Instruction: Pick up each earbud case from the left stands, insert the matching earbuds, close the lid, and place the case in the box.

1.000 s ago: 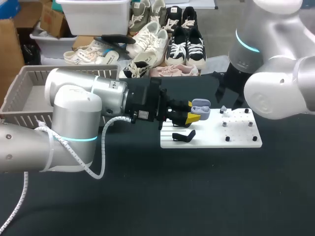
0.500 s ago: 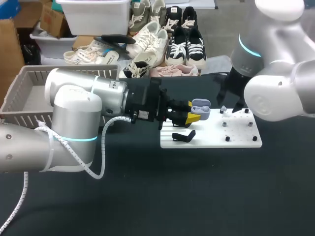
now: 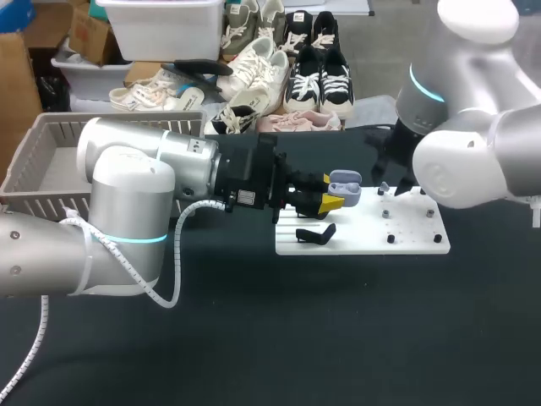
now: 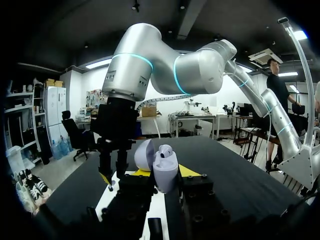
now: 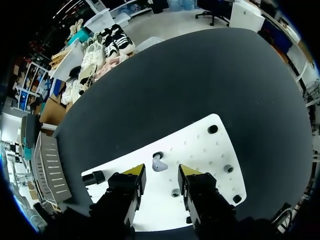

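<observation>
Open lavender plastic earbud case, clamped in left gripper.
Right gripper parted, small lavender earbud ahead of it.

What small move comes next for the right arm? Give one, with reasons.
Probably lower the right jaws straight down around the small lavender earbud on the white pegboard and close. They stand open over it, with the earbud ahead between them, and the left jaws hold the open lavender earbud case ready.

Lavender earbud case, white peg board (dark studs), black table, seemingly grey basket
</observation>
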Controlling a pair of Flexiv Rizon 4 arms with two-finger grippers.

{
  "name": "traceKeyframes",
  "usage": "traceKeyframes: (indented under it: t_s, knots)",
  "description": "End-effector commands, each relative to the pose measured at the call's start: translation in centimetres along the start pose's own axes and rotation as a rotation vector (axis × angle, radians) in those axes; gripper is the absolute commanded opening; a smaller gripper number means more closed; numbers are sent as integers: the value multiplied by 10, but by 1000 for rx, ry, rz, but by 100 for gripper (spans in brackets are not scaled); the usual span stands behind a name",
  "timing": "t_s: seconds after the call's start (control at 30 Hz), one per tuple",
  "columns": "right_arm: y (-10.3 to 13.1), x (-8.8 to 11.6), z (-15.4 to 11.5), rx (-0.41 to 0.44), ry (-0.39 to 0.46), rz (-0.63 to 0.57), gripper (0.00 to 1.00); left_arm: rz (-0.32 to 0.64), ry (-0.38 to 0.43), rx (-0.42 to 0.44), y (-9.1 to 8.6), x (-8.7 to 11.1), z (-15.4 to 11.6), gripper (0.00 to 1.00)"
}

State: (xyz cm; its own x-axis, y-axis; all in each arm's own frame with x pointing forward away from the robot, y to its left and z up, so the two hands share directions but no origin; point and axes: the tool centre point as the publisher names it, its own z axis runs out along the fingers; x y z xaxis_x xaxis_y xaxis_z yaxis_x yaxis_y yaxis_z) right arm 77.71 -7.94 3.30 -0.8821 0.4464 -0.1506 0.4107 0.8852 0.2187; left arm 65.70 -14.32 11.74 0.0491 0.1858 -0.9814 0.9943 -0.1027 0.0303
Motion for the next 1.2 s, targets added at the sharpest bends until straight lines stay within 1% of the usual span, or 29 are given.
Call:
traceKeyframes:
  t_s: [0.03, 0.4, 0.67, 0.8, 0.9, 1.2]
  knots:
    - [1, -1, 4, -8, 15, -8, 39, 0, -1, 1, 1, 0, 0, 0]
    - [3, -3, 8, -7, 24, -21, 34, 0, -1, 1, 1, 0, 0, 0]
    - [5, -4, 9, 1, 32, -26, 25, 0, -1, 1, 1, 0, 0, 0]
    - [5, -4, 10, 4, 37, -28, 7, 0, -1, 1, 1, 0, 0, 0]
    - [5, -4, 11, 7, 42, -31, 0, 0, -1, 1, 1, 0, 0, 0]
    - [6, -2, 10, 10, 50, -33, 0, 0, -1, 1, 1, 0, 0, 0]
